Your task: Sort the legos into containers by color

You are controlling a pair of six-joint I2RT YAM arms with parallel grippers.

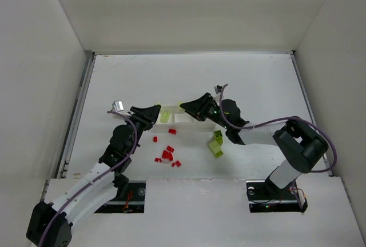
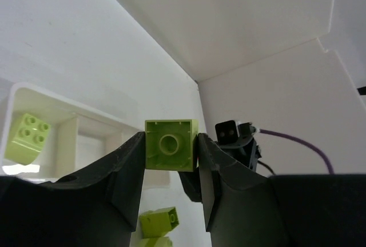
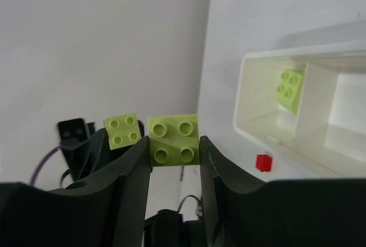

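Observation:
My left gripper (image 1: 153, 115) is shut on a yellow-green lego (image 2: 170, 144), held just left of the white three-compartment tray (image 1: 197, 126). My right gripper (image 1: 184, 107) is shut on another yellow-green lego (image 3: 174, 139) over the tray's far side. One yellow-green lego (image 1: 165, 116) lies in the tray's left end compartment; it also shows in the left wrist view (image 2: 27, 137) and the right wrist view (image 3: 291, 90). Several red legos (image 1: 166, 153) lie on the table in front of the tray. A few yellow-green legos (image 1: 216, 144) lie to their right.
White walls enclose the table on three sides. In the right wrist view a single red lego (image 3: 263, 163) lies beside the tray (image 3: 257, 135). The left gripper's lego (image 3: 123, 130) shows just left of my right fingers.

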